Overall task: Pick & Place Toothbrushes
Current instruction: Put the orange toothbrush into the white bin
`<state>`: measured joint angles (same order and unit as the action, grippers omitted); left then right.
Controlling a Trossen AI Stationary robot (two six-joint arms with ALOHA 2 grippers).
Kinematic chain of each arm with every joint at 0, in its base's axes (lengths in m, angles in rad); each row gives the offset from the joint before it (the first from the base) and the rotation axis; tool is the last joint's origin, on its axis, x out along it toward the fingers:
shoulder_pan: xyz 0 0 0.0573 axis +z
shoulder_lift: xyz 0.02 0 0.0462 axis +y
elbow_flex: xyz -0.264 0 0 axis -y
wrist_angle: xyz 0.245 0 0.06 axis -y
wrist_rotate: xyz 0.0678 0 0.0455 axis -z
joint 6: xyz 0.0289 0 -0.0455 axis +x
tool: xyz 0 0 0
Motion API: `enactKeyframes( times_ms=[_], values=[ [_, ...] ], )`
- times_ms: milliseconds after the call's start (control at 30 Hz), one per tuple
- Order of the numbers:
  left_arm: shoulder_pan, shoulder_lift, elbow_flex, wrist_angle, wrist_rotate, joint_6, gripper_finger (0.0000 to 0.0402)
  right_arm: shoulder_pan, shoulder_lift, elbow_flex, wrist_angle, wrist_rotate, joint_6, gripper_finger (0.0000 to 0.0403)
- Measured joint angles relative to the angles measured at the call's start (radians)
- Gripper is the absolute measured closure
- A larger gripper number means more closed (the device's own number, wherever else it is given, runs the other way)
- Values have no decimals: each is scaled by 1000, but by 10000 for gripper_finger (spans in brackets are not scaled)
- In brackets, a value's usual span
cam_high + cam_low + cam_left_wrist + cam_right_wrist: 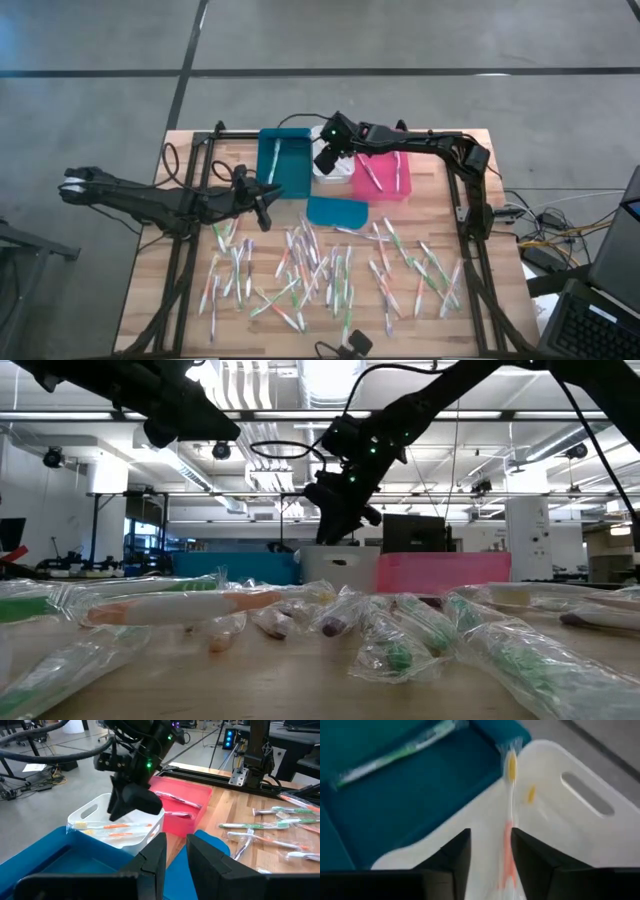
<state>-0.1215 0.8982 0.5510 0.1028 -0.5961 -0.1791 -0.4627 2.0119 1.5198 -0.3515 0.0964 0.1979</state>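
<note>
Many bagged toothbrushes lie scattered on the wooden table. At the far side stand a teal bin, a white bin and a pink bin. My right gripper hovers open above the white bin. Below it an orange toothbrush lies in that bin, its head end up on the rim. My left gripper waits near the teal bin's near side, its fingers a narrow gap apart with nothing between them.
A green toothbrush lies in the teal bin; the pink bin holds a few more. A flat teal lid lies in front of the bins. Black frame rails run along the table's left and right sides.
</note>
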Motion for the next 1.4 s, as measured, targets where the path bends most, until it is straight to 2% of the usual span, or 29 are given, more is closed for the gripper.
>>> enactKeyframes(
  times_ms=[133,233,300,467,933,1233,1400],
  values=[
    [0,0,0,0,0,0,321,-1,1,0,87,-1,-39,335],
    [0,0,0,1,0,0,321,-1,1,4,101,-44,-70,382],
    [0,0,0,1,0,3,321,0,1,5,101,-52,-79,387],
    [0,0,0,1,0,6,321,0,2,4,81,-53,-74,368],
    [0,0,0,1,0,2,321,-6,3,-58,61,-44,-58,274],
    [0,0,0,2,0,1,321,-24,17,-73,48,-42,-37,262],
    [0,0,0,2,0,1,321,-24,55,-72,28,-45,-31,275]
  ],
)
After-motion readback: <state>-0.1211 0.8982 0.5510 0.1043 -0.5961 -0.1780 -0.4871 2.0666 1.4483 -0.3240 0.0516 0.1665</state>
